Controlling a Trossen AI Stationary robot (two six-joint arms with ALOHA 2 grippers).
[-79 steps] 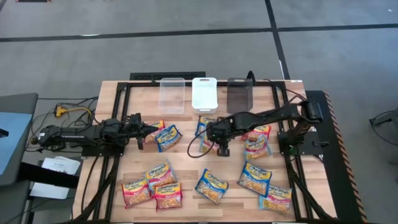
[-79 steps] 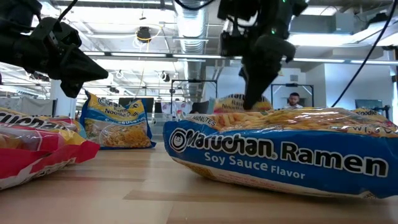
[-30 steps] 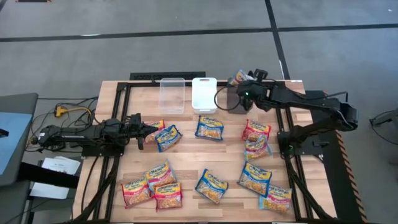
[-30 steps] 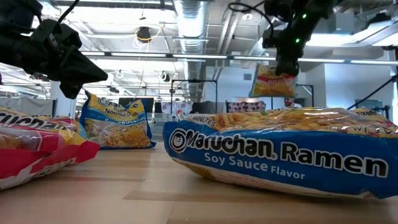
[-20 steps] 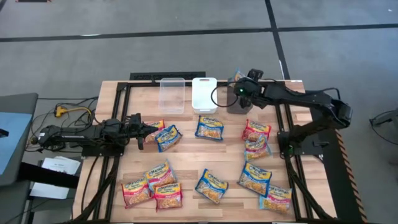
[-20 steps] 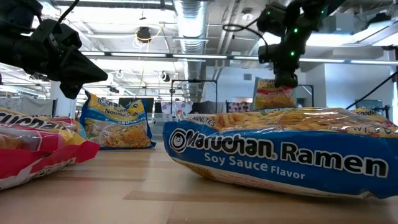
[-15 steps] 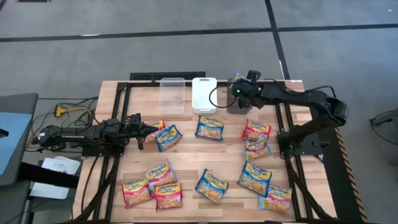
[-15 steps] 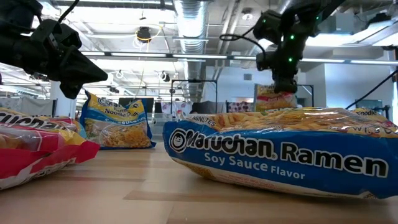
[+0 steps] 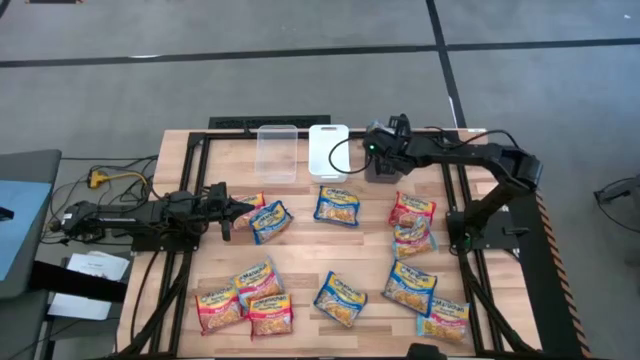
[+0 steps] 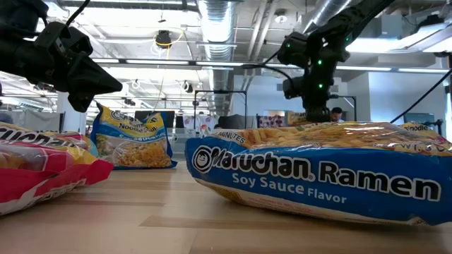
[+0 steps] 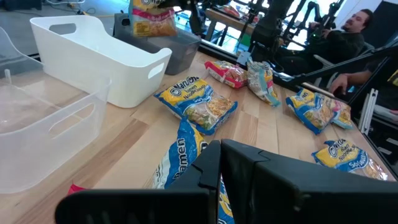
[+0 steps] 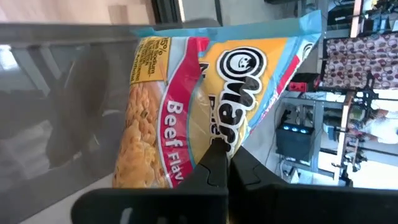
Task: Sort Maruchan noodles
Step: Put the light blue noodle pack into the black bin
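My right gripper (image 9: 378,150) is shut on a red-trimmed Beef packet (image 12: 186,93) of Maruchan noodles, over the dark grey bin (image 9: 386,172) at the table's far edge. In the left wrist view the packet (image 11: 152,15) hangs upright over that bin (image 11: 183,53). In the low view my right gripper (image 10: 316,109) stands behind the big blue packet (image 10: 318,169), which hides the held one. My left gripper (image 9: 240,208) waits shut at the table's left, beside a blue packet (image 9: 270,220). Several more packets lie flat on the wood. My right gripper pinches the Beef packet between its two fingers (image 12: 217,165) at one edge, about midway along it (image 12: 214,134). The fingers come from above, pointing down. The packet hangs upright below them, above the dark grey bin.
The white bin (image 9: 328,150) and the clear bin (image 9: 277,152) stand left of the dark grey one along the far edge. Packets are scattered over the middle and near parts of the table (image 9: 300,250), with bare wood between them.
My right gripper has carried the Beef packet from the middle of the table to the far edge. The packet, which was over the middle of the table, now hangs above the dark grey bin. The gripper has stayed shut on it.
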